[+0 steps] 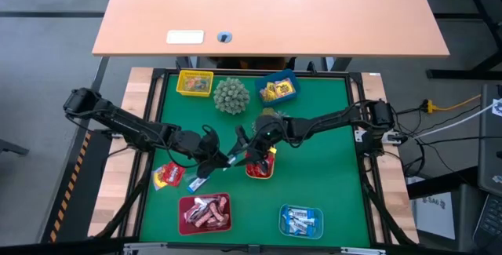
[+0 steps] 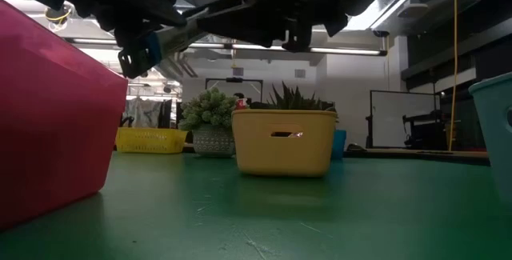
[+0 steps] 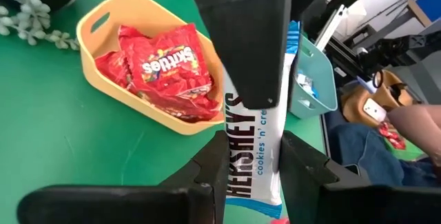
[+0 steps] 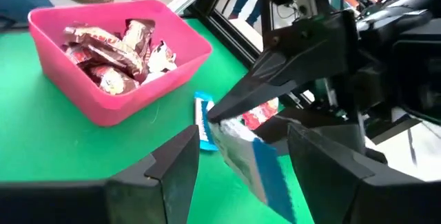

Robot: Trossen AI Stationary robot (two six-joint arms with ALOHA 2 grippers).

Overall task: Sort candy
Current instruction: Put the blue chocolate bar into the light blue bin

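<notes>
Mostly sorted: trays hold candy. My left gripper point(image 3: 251, 165) pinches white bar point(image 3: 251, 151) mid-frame; right gripper point(image 4: 238, 158) gapes around it. Loose red packets point(image 1: 168, 175) remain lower left.

a light brown rectangular wooden desk point(image 1: 271, 12) stands on grey floor point(image 1: 47, 59); long ceiling strip lights point(image 2: 240, 50) illuminate the room.

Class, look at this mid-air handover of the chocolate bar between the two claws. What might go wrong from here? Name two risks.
1. The left claw pinches the Hershey's bar while the right claw stands open around it. Releasing early would likely drop it, perhaps near the yellow tray of Skittles.
2. The claws sit very close, so closing may knock them together.
</notes>
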